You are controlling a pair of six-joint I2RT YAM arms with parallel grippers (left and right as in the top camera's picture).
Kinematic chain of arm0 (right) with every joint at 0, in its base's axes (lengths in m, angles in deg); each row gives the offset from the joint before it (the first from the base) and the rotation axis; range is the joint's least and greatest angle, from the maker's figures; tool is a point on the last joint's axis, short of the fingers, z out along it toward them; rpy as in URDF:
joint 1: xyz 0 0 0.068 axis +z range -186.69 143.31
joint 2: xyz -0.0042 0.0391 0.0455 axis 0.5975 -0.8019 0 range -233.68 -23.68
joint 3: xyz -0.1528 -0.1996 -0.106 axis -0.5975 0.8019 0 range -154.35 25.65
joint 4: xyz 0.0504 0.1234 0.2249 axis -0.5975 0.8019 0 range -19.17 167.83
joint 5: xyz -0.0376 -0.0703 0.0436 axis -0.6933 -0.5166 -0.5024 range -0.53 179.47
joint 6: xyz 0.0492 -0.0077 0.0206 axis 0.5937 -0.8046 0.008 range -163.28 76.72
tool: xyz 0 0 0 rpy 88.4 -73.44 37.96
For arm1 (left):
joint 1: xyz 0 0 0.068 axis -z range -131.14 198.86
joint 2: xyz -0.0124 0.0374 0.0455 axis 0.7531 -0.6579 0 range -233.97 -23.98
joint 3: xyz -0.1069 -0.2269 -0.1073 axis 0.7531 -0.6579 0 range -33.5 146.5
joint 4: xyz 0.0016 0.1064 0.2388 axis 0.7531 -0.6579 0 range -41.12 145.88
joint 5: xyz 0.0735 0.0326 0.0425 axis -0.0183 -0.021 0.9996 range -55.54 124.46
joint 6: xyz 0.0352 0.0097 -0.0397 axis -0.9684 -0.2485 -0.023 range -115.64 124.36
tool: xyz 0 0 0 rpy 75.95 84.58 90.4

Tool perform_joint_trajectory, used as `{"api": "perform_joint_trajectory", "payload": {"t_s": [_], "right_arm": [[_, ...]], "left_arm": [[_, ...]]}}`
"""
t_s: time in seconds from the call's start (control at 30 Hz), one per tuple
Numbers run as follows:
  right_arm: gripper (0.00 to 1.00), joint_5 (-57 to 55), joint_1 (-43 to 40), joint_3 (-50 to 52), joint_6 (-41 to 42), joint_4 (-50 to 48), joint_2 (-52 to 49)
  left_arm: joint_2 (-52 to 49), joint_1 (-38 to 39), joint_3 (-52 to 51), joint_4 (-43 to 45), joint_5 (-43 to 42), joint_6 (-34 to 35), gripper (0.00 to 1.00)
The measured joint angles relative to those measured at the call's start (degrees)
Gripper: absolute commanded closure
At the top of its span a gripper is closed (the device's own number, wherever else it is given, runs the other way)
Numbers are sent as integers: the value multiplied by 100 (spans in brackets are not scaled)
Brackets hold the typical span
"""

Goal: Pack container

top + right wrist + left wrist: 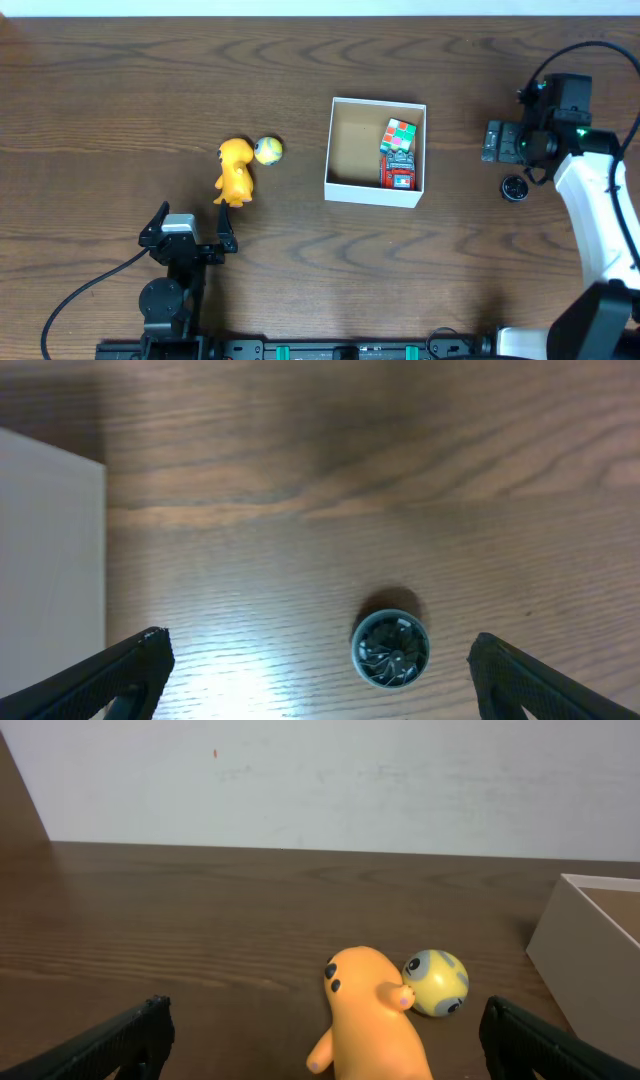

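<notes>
The left hand (192,226) is standing with its jaws spread wide and is holding nothing, positioned at the near edge of the dark brown wooden surface (100,100). Just ahead of it, a yellow plastic toy figure (235,172) is lying on the surface, and a small yellow-and-grey ball (268,150) is resting against the figure's far end. The right hand (492,141) is likewise standing wide and empty, pointing down at the surface. A small round dark grey disc (514,188) is lying near it, touching neither finger. The container, a small square white cardboard box (375,196) with a brown inside, is sitting near the centre of the surface, between the two hands and to the right of the ball. Inside it, along the right wall, a multicoloured puzzle cube (400,135) is sitting just beside a red toy (399,177).
</notes>
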Motion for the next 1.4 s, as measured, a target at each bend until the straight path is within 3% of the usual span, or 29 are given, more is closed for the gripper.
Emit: {"api": "perform_joint_trajectory", "payload": {"t_s": [0.67, 1.17, 1.4], "right_arm": [[5, 232, -140, 0, 46, 66, -1355], [7, 232, -140, 0, 66, 210, -1419], [5, 232, -140, 125, 66, -260, -1419]], "left_arm": [[0, 0, 0, 0, 0, -2, 2], [0, 0, 0, 0, 0, 0, 2], [0, 0, 0, 0, 0, -2, 2]]}}
